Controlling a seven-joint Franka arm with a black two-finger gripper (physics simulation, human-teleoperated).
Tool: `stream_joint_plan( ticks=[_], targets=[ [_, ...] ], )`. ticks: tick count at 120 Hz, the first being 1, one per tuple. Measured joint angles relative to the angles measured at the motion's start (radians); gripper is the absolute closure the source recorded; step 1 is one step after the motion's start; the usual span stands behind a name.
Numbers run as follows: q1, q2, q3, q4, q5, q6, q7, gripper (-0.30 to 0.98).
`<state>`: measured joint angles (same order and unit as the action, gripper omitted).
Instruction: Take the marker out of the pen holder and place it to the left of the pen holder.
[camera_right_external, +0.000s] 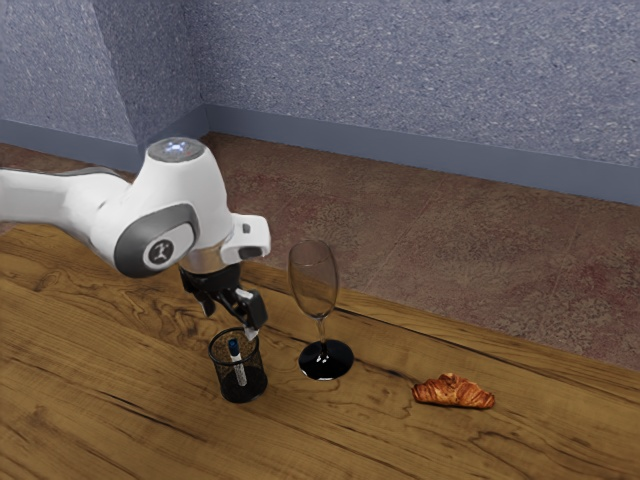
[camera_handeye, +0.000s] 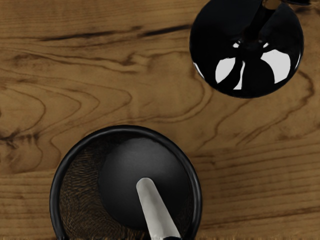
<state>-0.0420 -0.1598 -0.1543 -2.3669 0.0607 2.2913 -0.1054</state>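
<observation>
My gripper (camera_right_external: 230, 320) is just above the pen holder's rim in the exterior view, its two black fingers spread apart with nothing held between them. Below it, the black mesh pen holder (camera_right_external: 256, 386) stands upright on the table. Inside leans the marker (camera_right_external: 239, 367), white with a blue upper end. From the wrist camera, the pen holder (camera_handeye: 55, 192) appears as a round dark rim, and the pale marker (camera_handeye: 156, 210) slants across its inside; the marker's upper part runs out of the picture.
A wine glass (camera_right_external: 315, 285) on a glossy black base (camera_handeye: 245, 75) stands near the pen holder, toward the exterior view's right. Farther that way lies a croissant (camera_right_external: 453, 392). The wooden table's (camera_right_external: 110, 350) far edge runs behind them.
</observation>
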Motion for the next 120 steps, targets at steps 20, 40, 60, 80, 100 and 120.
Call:
stream_joint_plan(
  ticks=[20, 40, 60, 80, 100, 120],
  targets=[
    [0.002, 0.005, -0.004, -0.063, -0.001, 0.048, -0.004, 0.00],
    [0.002, 0.029, -0.004, -0.073, -0.001, 0.067, -0.007, 0.00],
    [0.002, 0.049, -0.004, -0.069, -0.001, 0.076, -0.010, 0.05],
    [0.002, 0.049, -0.002, -0.063, 0.000, 0.077, -0.012, 0.33],
    [0.002, 0.041, -0.002, -0.056, 0.000, 0.079, -0.013, 0.59],
    [0.003, 0.041, 0.001, -0.052, 0.007, 0.078, -0.020, 0.72]
  ],
)
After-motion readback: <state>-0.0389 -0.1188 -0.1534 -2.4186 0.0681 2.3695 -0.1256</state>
